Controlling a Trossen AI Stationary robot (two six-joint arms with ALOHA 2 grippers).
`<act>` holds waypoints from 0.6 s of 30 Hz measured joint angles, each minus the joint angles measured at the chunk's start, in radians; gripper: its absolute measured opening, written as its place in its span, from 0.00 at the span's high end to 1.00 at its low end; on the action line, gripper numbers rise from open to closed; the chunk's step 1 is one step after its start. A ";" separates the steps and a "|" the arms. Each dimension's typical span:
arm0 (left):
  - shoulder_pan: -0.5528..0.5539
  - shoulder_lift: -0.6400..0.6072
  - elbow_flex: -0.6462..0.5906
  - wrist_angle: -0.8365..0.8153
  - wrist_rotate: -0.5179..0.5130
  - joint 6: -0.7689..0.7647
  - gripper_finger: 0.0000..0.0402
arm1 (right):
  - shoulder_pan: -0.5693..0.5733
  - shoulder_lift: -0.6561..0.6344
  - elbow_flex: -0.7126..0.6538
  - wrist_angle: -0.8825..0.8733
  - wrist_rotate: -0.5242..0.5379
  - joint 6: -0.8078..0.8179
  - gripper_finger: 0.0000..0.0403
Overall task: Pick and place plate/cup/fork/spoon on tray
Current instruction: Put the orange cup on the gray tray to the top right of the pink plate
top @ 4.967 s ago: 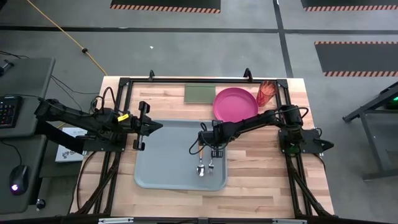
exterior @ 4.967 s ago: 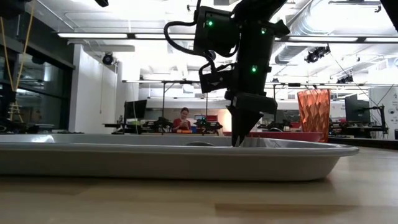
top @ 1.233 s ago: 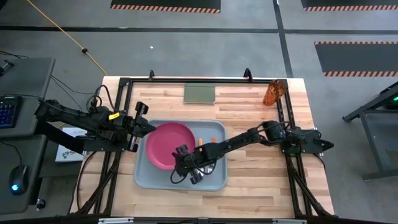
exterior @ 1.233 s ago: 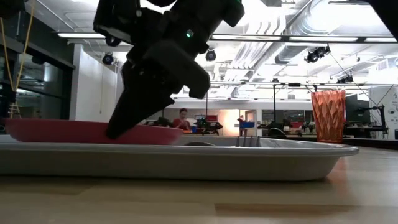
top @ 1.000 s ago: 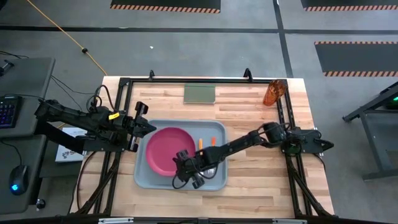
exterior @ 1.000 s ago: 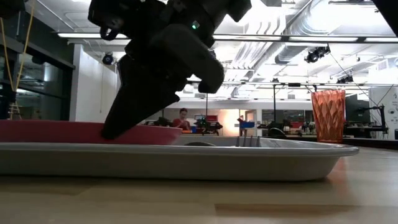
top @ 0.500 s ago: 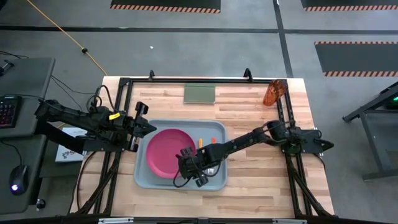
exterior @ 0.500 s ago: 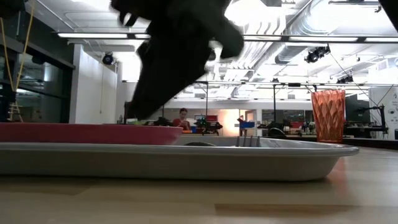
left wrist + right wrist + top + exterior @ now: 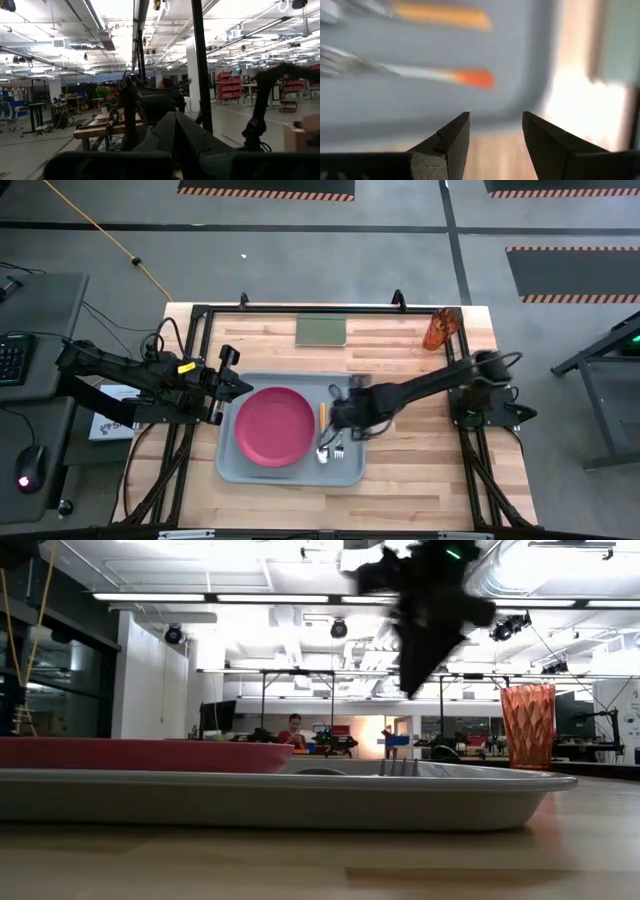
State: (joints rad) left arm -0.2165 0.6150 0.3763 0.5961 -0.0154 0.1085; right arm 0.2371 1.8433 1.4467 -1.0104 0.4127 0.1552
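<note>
Plate (image 9: 273, 426): round, magenta-pink plastic, shallow rim; lies flat in the tray (image 9: 238, 465), a grey-blue rounded-corner rectangle with raised rim, beside and clear of the right gripper (image 9: 341, 407).
Right gripper: dark fingers (image 9: 451, 135) spread, holding nothing, above the tray's far right part.
Spoon (image 9: 323, 432), orange-yellow handle, and fork (image 9: 400, 71), red handle, metal ends: side by side just under that gripper.
Cup (image 9: 437, 330): translucent red-orange, ribbed; well apart, at the table's far right corner.
Left gripper (image 9: 243, 385): at the tray's left rim; whether it is spread or closed cannot be told.

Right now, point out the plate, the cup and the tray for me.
plate (image 9: 273, 428), high view, centre of its pink face.
cup (image 9: 437, 330), high view, its orange side.
tray (image 9: 290, 472), high view, bare floor near its front rim.
</note>
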 joint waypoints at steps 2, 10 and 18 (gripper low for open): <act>0.000 0.000 0.000 0.000 0.000 0.000 1.00 | -0.018 -0.101 -0.140 -0.006 0.097 0.090 0.57; 0.000 0.000 0.000 0.022 -0.024 0.023 1.00 | -0.210 -0.541 -0.435 -0.258 0.359 0.702 0.57; 0.000 0.000 0.000 0.031 -0.048 0.050 1.00 | -0.546 -0.708 -0.374 -0.224 0.297 0.553 0.57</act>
State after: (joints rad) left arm -0.2166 0.6151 0.3763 0.6270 -0.0631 0.1589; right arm -0.3087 1.1348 1.0726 -1.2340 0.7096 0.7086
